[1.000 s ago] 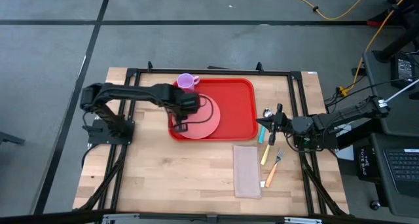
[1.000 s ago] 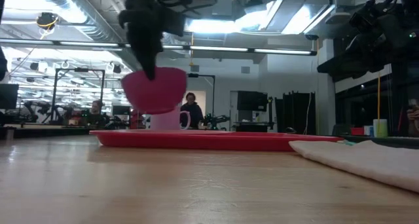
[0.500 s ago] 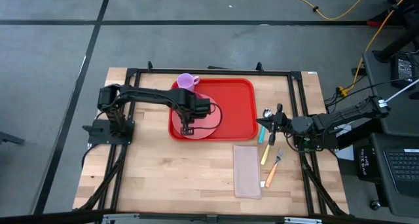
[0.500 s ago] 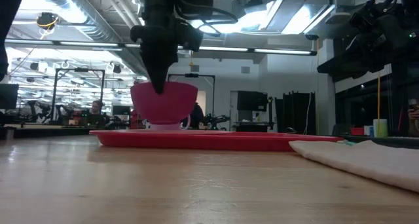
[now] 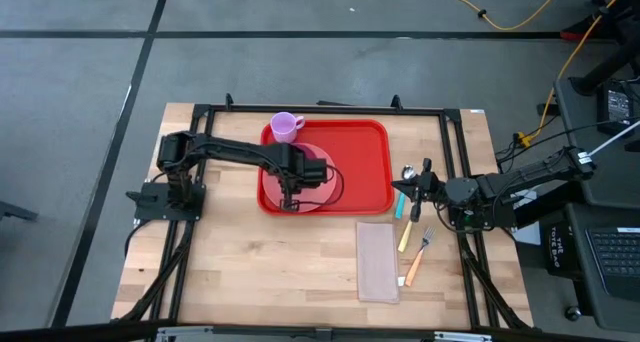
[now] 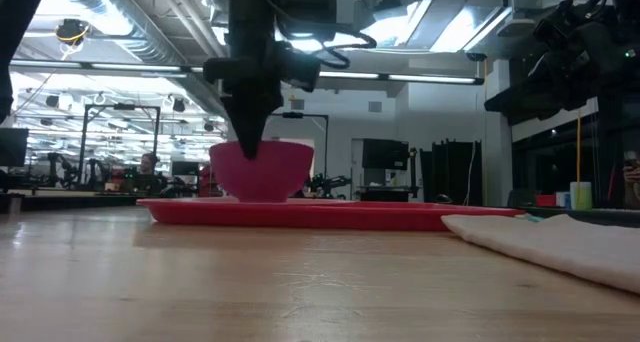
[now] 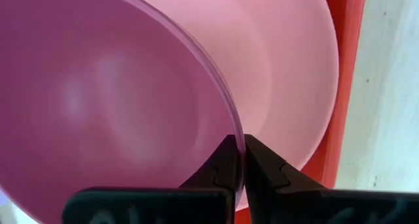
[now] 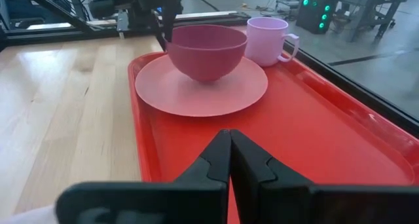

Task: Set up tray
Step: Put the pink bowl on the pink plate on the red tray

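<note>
The red tray (image 5: 360,162) lies at the table's far middle. A salmon-pink plate (image 8: 203,86) sits in its left part, with a magenta bowl (image 8: 206,50) on it. A lilac cup (image 5: 285,127) stands in the tray's far left corner. My left gripper (image 5: 289,194) reaches in from the left, points down and is shut on the bowl's rim. My right gripper (image 5: 410,187) is shut on nothing and hovers past the tray's right edge; its fingers (image 8: 229,155) point at the tray. My left gripper pinches the bowl's rim on its near side (image 7: 237,142), one finger inside the bowl and one outside. The fingers (image 6: 248,142) come from above, pointing down. The bowl stands upright with its base on the pink plate (image 6: 262,194).
A beige napkin (image 5: 377,262) lies on the wood right of centre, near the front edge. Cutlery lies beside it: a spoon (image 5: 408,172), a yellow-handled knife (image 5: 405,234) and an orange-handled fork (image 5: 415,265). The tray's right half (image 5: 365,157) is bare.
My left gripper has moved down and toward the table's right while carrying the bowl. The bowl was lifted clear above the tray and tilted; it has come down level onto the plate.
</note>
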Controlling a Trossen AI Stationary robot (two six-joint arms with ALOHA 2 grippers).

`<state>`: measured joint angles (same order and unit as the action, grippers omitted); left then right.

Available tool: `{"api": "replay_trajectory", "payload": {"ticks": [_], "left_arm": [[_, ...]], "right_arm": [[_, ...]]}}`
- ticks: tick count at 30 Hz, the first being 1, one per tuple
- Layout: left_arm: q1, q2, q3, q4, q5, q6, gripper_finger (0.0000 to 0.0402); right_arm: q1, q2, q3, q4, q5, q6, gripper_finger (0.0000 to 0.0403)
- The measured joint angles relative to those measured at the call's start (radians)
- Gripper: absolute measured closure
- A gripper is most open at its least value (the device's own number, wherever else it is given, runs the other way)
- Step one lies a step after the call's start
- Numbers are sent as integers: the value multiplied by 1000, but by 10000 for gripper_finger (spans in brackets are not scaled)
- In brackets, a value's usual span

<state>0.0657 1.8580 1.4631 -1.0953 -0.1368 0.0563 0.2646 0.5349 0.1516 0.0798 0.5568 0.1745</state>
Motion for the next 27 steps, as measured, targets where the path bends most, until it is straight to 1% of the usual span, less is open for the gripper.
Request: {"api": "replay_trajectory", "payload": {"ticks": [5,16,19,27], "left_arm": [[-1,-2,0,30,0,9,398],[-1,-2,0,25,13,2,398],[0,-2,0,26,42,7,398],[-1,-2,0,23,44,-8,398]], "right_arm": [[0,0,0,2,0,0,393],[0,-1,0,2,0,0,393],[0,-1,0,2,0,0,393],[0,-1,0,2,0,0,393]]}}
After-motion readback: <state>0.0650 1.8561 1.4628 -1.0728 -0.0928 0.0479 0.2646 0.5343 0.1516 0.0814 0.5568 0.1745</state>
